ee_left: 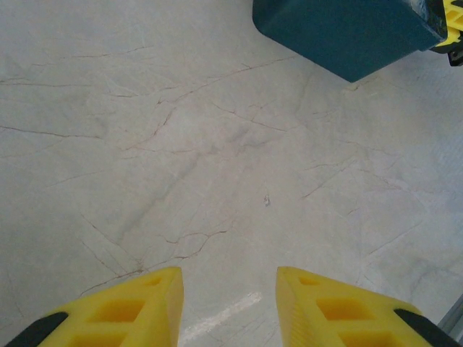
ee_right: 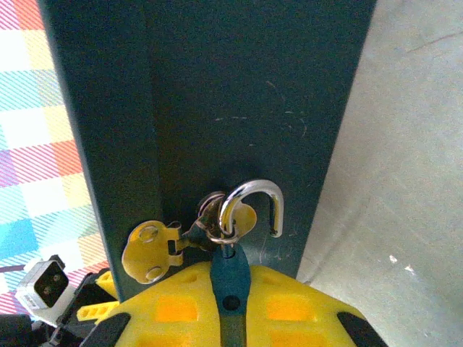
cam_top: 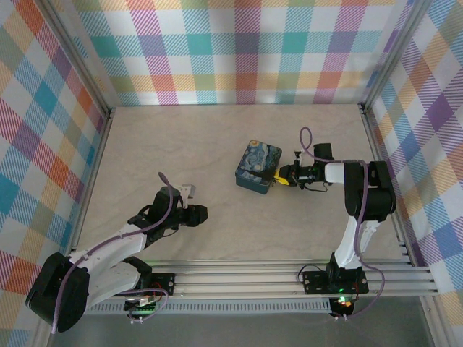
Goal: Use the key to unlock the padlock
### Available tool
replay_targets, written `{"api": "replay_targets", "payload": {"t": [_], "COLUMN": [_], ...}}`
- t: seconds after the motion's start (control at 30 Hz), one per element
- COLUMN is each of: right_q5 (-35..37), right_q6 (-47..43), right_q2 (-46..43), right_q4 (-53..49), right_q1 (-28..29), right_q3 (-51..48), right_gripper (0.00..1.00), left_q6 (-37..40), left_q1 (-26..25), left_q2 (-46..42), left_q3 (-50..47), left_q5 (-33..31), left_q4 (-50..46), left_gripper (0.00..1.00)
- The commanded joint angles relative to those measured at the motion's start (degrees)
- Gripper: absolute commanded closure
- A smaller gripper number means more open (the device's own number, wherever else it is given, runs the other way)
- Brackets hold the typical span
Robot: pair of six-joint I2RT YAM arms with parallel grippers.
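Observation:
A dark teal box (cam_top: 258,166) stands mid-table, and its side wall (ee_right: 217,87) faces my right wrist. On that wall hangs the padlock, its silver shackle (ee_right: 253,191) through the staple beside a brass hasp plate (ee_right: 148,249). The shackle's right end stands free. The lock's body shows between my fingers. My right gripper (ee_right: 230,269) (cam_top: 278,176) is shut on the blue body of the padlock (ee_right: 230,283), which carries a small ring at the shackle's foot. My left gripper (ee_left: 229,289) (cam_top: 194,215) hovers open over bare table, well to the box's near left.
Checked cloth walls and aluminium posts close the table on three sides. A rail frame (cam_top: 289,278) runs along the near edge. The box's corner (ee_left: 347,32) shows at the top right of the left wrist view, with a yellow bit of the right gripper (ee_left: 452,29) beside it.

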Motion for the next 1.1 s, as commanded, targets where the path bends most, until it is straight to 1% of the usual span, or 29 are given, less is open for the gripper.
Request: {"api": "replay_targets", "payload": {"t": [0.0, 0.13, 0.23, 0.4, 0.53, 0.63, 0.77, 0.9, 1.0, 1.07], "right_q5": [-1.24, -1.59, -0.27, 2.31, 5.31, 4.00, -0.53, 0.43, 1.18, 2.03], "right_q6": [-2.49, -3.00, -4.39, -4.84, -4.65, -4.13, -4.23, -5.75, -7.31, -8.79], "right_q2": [0.75, -1.33, -1.33, 1.85, 3.68, 4.82, 4.51, -0.51, -3.37, -4.58], "right_q4": [-1.20, -2.43, -5.34, -6.36, -6.39, -5.52, -4.66, -4.65, -5.35, -6.87], "right_q1": [-0.47, -1.09, -1.32, -1.67, -1.84, -2.17, -2.15, 0.28, 4.18, 8.01], "right_q3": [1.20, 3.88, 6.40, 7.26, 5.96, 5.24, 4.67, 0.78, -2.25, -3.30], "right_gripper": [1.00, 1.00, 1.00, 1.00, 1.00, 1.00, 1.00, 1.00, 1.00, 1.00], "left_q6": [0.65, 0.98, 0.96, 0.51, 0.38, 0.48, 0.79, 1.57, 2.62, 3.48], "left_q1": [-0.35, -0.34, -0.30, -0.43, -0.48, -0.61, -0.69, -0.77, -0.78, -0.77], "left_q2": [0.04, -0.12, -0.23, -0.19, -0.19, -0.16, 0.15, 0.01, -0.03, -0.03], "left_q3": [1.38, 1.85, 2.11, 2.01, 2.12, 2.53, 3.45, 4.93, 6.82, 8.59], "left_q5": [0.62, 0.73, 0.70, 0.49, 0.53, 0.66, 0.58, -0.57, -1.84, -2.52], "left_q4": [0.29, -0.69, -0.97, -0.91, -1.18, -1.75, -2.53, -4.17, -6.18, -7.96], "left_gripper": [0.62, 0.62, 0.62, 0.62, 0.62, 0.62, 0.62, 0.62, 0.62, 0.62]}}
